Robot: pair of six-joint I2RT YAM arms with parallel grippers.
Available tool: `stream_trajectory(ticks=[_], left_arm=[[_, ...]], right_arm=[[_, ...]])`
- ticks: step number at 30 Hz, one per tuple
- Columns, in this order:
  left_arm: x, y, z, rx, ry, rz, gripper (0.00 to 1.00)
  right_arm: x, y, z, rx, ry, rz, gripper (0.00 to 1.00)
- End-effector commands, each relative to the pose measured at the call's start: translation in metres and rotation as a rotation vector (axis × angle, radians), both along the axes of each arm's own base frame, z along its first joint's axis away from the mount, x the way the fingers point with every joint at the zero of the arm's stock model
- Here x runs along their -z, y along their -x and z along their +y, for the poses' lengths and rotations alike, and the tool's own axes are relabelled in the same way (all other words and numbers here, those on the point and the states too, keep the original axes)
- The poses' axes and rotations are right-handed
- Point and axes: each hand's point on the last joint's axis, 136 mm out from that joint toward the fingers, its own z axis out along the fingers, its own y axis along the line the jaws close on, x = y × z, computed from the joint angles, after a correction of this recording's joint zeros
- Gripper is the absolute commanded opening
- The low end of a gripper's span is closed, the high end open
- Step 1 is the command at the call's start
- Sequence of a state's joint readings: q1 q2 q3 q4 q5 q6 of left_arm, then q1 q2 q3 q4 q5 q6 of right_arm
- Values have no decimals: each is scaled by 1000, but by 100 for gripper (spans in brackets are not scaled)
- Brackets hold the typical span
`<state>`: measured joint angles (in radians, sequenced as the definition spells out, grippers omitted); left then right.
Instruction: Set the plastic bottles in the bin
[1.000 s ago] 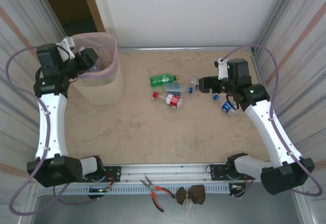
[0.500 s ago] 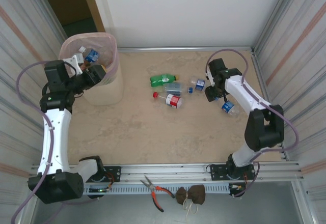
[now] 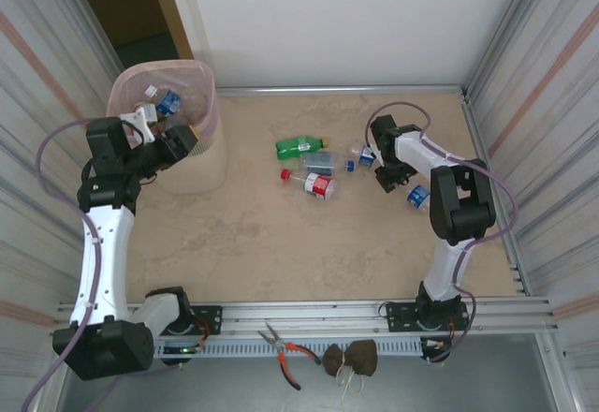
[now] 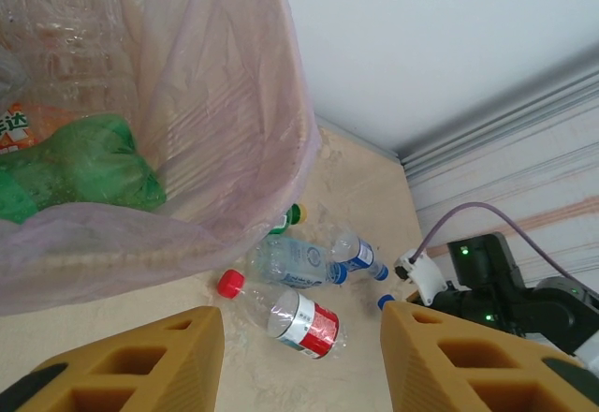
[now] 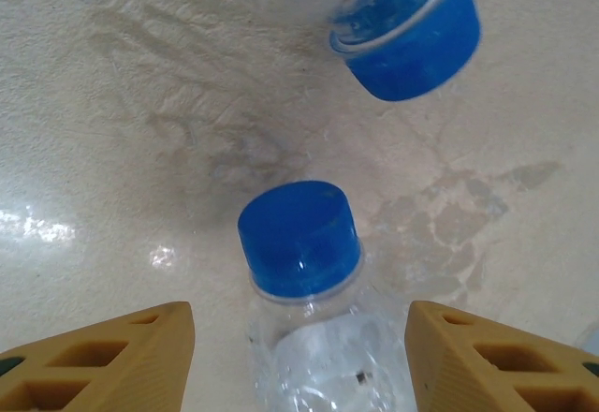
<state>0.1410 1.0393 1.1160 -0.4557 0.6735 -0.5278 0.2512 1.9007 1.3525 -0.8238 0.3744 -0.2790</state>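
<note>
Right pincer (image 5: 298, 323) spread astride a blue-capped bottle (image 5: 304, 243), second cap (image 5: 412, 28) beyond; left pincer (image 4: 301, 337) agape.

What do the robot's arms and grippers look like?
The left arm and right arm have white links joined by black housings, each trailed by a looping lilac cable. The left gripper and right gripper carry blocky tan fingers with angular cut-outs. Small green lights dot the right arm's black housings.
</note>
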Motion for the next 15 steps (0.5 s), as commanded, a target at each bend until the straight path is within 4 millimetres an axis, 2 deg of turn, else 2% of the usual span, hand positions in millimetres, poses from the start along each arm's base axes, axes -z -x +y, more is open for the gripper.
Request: stream_trajectory(ticks=[1, 9, 15], left_arm=[[-10, 3, -7, 27, 32, -38, 48], [-10, 3, -8, 31, 43, -36, 48], [-13, 5, -7, 26, 43, -41, 48]], right_arm=[[3, -10, 3, -55, 32, 9, 59], [17, -19, 10, -121, 55, 31, 55], [22, -19, 4, -142, 107, 52, 52]])
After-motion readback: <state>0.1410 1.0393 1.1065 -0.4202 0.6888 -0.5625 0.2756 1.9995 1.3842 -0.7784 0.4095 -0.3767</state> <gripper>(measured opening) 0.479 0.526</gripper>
